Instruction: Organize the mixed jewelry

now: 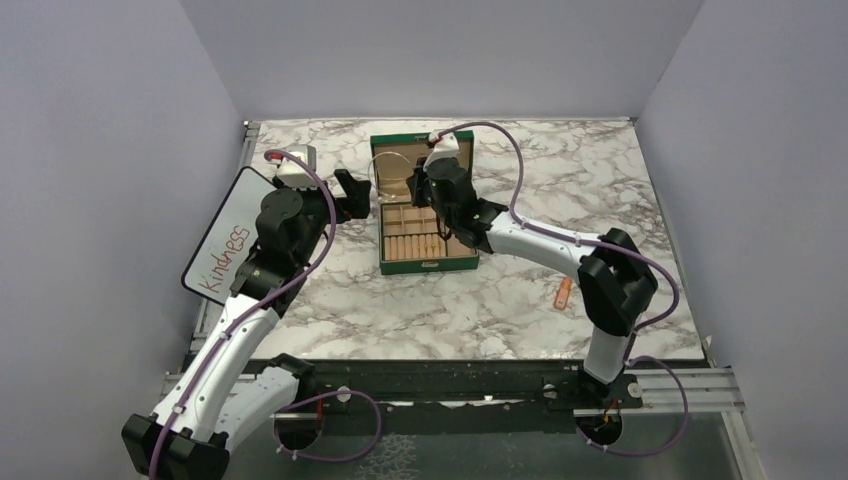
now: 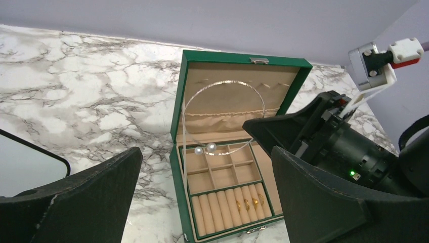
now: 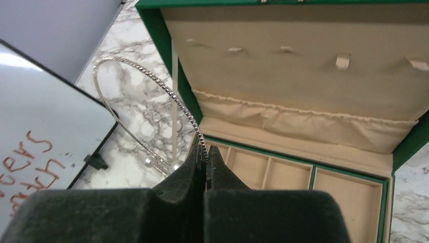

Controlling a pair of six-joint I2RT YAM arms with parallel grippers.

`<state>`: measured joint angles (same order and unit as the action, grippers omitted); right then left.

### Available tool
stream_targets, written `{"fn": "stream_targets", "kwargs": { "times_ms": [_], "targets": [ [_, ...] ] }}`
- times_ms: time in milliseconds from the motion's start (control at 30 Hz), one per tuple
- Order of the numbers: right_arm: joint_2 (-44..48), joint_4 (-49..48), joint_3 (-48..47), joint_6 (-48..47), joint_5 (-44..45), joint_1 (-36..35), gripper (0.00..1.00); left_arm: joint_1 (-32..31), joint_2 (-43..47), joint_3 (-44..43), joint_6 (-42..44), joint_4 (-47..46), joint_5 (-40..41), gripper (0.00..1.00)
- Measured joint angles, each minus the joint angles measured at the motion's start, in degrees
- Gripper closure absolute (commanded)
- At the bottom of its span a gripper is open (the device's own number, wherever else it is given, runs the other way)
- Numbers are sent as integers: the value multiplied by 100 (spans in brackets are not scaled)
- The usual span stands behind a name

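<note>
The green jewelry box [image 1: 382,240] stands open in the middle of the table, its lid up. My right gripper [image 1: 418,180] is shut on the thin wire necklace loop [image 3: 146,76] and holds it upright over the box's left rear corner [image 3: 205,152]. The loop's two pearl ends [image 2: 205,149] hang over the square compartments. Several small gold rings [image 2: 248,202] sit in the ring rolls at the front of the box [image 2: 177,182]. My left gripper [image 1: 352,195] is open and empty, just left of the box and facing it [image 2: 205,169].
A whiteboard [image 1: 230,240] with "Kindness" in red leans at the table's left edge, close to the left arm. A small orange marker [image 1: 563,292] lies on the marble to the right of the box. Walls close in the table on three sides.
</note>
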<state>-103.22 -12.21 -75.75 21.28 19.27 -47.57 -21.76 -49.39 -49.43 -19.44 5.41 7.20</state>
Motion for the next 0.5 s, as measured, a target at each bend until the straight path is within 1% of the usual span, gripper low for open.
{"fn": "stream_targets", "kwargs": {
  "times_ms": [233, 500],
  "targets": [
    [-601, 31, -629, -286, 466, 0, 99, 0, -17, 20, 66, 4, 13, 1],
    [-798, 219, -734, -380, 931, 22, 99, 0, -111, 50, 111, 11, 15, 1]
  ]
}}
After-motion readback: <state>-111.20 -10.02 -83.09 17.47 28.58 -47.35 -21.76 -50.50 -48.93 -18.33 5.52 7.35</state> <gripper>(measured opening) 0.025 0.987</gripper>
